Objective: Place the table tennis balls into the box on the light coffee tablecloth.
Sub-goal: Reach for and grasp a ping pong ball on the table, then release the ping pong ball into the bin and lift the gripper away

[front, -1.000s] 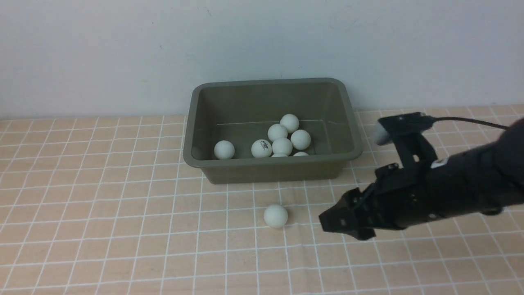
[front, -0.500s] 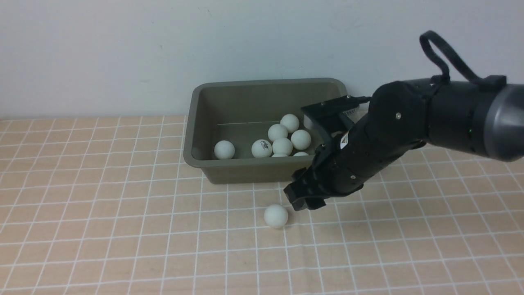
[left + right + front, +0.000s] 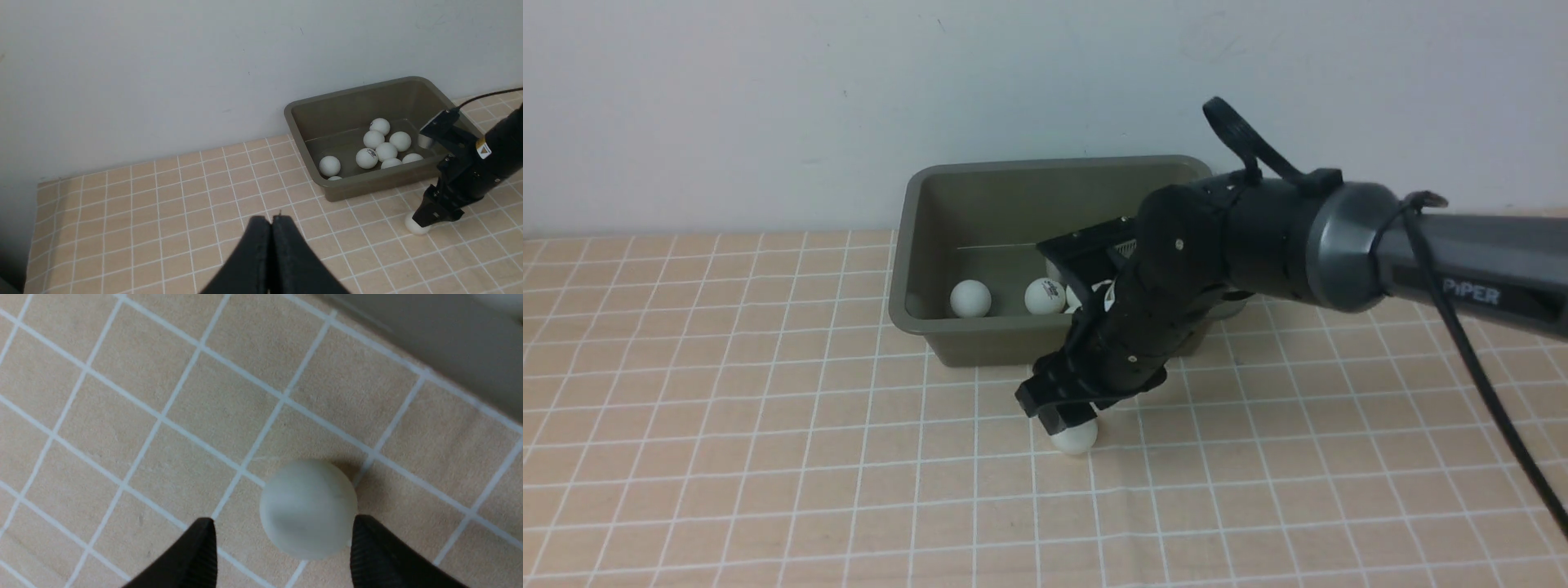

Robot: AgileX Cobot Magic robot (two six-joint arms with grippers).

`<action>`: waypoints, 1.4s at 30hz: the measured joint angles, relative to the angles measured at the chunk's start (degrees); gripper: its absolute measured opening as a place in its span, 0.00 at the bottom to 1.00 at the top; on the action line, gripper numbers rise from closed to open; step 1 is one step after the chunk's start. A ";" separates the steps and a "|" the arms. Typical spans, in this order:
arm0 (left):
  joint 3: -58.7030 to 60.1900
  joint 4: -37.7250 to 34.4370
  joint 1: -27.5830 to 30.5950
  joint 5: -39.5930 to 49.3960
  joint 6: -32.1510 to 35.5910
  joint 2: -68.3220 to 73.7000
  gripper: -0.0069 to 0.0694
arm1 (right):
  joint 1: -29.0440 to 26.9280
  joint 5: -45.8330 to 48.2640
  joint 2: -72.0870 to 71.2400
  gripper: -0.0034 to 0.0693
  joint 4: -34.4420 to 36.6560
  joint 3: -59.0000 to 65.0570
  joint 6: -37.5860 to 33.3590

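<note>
My right claw stands wide open, tips down at the cloth, straddling one loose ball that lies on the light coffee tablecloth just in front of the box. In my right wrist view that ball sits between my two black fingers, much nearer one than the other; it may touch the nearer finger, I cannot tell, and a clear gap shows on the other side. I have hold of nothing. My left claw is closed tight, its fingertips pressed together, empty, hanging over bare cloth well away from the box. From there I see the olive-green box by the wall with the other table tennis balls resting on its floor, most of them clustered together and two balls a little apart. In the front view my right arm reaches across the box's near right corner and hides part of that cluster.
</note>
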 joint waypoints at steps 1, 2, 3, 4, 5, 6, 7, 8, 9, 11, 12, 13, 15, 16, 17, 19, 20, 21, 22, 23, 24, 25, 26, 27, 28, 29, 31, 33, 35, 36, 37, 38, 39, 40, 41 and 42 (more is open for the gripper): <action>0.00 -0.06 0.00 0.00 0.12 0.22 0.00 | 0.00 0.71 0.61 0.60 -0.07 -1.07 0.00; 0.07 -0.06 0.00 0.00 0.17 0.35 0.00 | 0.00 1.51 1.23 0.60 -0.07 -1.97 0.00; 0.20 -0.10 0.00 0.00 0.17 0.40 0.00 | 0.00 2.17 1.84 0.60 -0.29 -2.55 0.00; 0.37 -0.12 0.00 0.00 0.17 0.39 0.00 | 0.00 2.77 2.43 0.60 -0.61 -3.07 0.00; 0.45 -0.17 0.00 0.00 0.17 0.39 0.00 | 0.00 2.86 2.55 0.60 -0.72 -3.23 0.00; 0.59 -0.23 0.00 0.00 0.17 0.39 0.00 | 0.00 3.38 3.31 0.60 -1.33 -3.51 0.00; 0.61 -0.23 0.00 0.00 0.17 0.39 0.00 | 0.00 3.56 3.95 0.60 -1.95 -3.57 0.06; 0.61 -0.23 0.00 0.00 0.17 0.39 0.00 | 0.00 3.56 4.16 0.60 -2.04 -3.57 0.11; 0.61 -0.23 0.00 0.00 0.17 0.39 0.00 | 0.00 3.68 4.81 0.60 -2.69 -3.57 0.16; 0.61 -0.23 0.00 0.00 0.24 0.39 0.00 | 0.00 3.67 5.55 0.60 -3.14 -3.57 0.16; 0.61 -0.23 0.00 0.00 0.25 0.39 0.00 | 0.00 3.67 5.91 0.60 -3.47 -3.57 0.16; 0.61 -0.23 0.00 0.00 0.25 0.39 0.00 | 0.00 3.67 6.07 0.59 -3.69 -3.57 0.16; 0.61 -0.23 0.00 0.00 0.30 0.39 0.00 | 0.00 3.67 6.27 0.55 -4.12 -3.57 0.16; 0.61 -0.23 0.00 0.00 0.30 0.39 0.00 | 0.00 3.67 6.27 0.55 -4.12 -3.57 0.16; 0.61 -0.23 0.00 0.00 0.30 0.39 0.00 | 0.00 3.74 6.27 0.55 -4.24 -3.63 0.16; 0.61 -0.23 0.00 0.00 0.36 0.39 0.00 | 0.00 4.26 6.27 0.55 -4.24 -3.82 0.16; 0.61 -0.23 0.00 0.00 0.36 0.39 0.00 | 0.00 5.35 6.27 0.55 -3.83 -4.29 0.01; 0.61 -0.23 0.00 0.00 0.36 0.39 0.00 | 0.00 6.67 6.27 0.55 -2.96 -4.83 -0.41; 0.61 -0.23 0.00 0.00 0.36 0.39 0.00 | 0.00 7.99 6.27 0.55 -1.99 -5.41 -1.33; 0.61 -0.23 0.00 0.00 0.36 0.39 0.00 | 0.06 10.56 6.27 0.55 0.32 -6.79 -3.27; 0.61 -0.23 0.00 0.00 0.36 0.39 0.00 | 0.13 11.79 6.27 0.55 1.45 -7.56 -4.28; 0.61 -0.23 0.00 0.00 0.36 0.39 0.00 | 0.25 14.59 6.27 0.55 4.52 -9.87 -6.53; 0.61 -0.17 0.00 0.00 0.36 0.39 0.00 | 0.45 16.44 6.27 0.55 6.77 -11.90 -8.52; 0.61 -0.17 0.00 0.00 0.36 0.39 0.00 | 0.47 16.44 6.27 0.55 6.77 -11.90 -8.90; 0.61 -0.17 0.00 0.00 0.36 0.39 0.00 | 0.60 18.67 6.27 0.55 10.23 -15.27 -11.17; 0.61 -0.17 0.00 0.00 0.36 0.39 0.00 | 0.68 19.35 6.27 0.55 11.52 -17.99 -12.14; 0.61 -0.17 0.00 0.00 0.36 0.39 0.00 | 0.68 19.49 6.27 0.55 12.80 -23.81 -13.55; 0.61 -0.17 0.00 0.00 0.36 0.39 0.00 | 0.09 16.92 6.27 0.55 11.45 -29.96 -13.73; 0.61 -0.17 0.00 0.00 0.36 0.39 0.00 | -0.40 15.20 6.27 0.55 10.22 -31.84 -13.37; 0.61 -0.17 0.00 0.00 0.36 0.39 0.00 | -1.56 11.87 6.27 0.55 7.83 -33.83 -11.92; 0.61 -0.17 0.00 0.00 0.36 0.39 0.00 | -2.50 9.90 6.27 0.55 6.15 -34.41 -10.50; 0.61 -0.17 0.00 0.00 0.36 0.39 0.00 | -3.12 8.62 6.27 0.55 5.16 -34.61 -9.30; 0.61 -0.17 0.00 0.00 0.36 0.39 0.00 | -4.01 7.75 6.29 0.55 3.53 -34.81 -8.17; 0.61 -0.17 0.00 0.00 0.36 0.39 0.00 | -5.63 7.00 6.61 0.55 1.99 -34.83 -6.33; 0.61 -0.17 0.00 0.00 0.36 0.39 0.00 | -6.82 6.77 7.08 0.55 1.09 -34.89 -5.40; 0.61 -0.17 0.00 0.00 0.36 0.39 0.00 | -7.74 6.70 7.72 0.55 0.69 -34.89 -4.88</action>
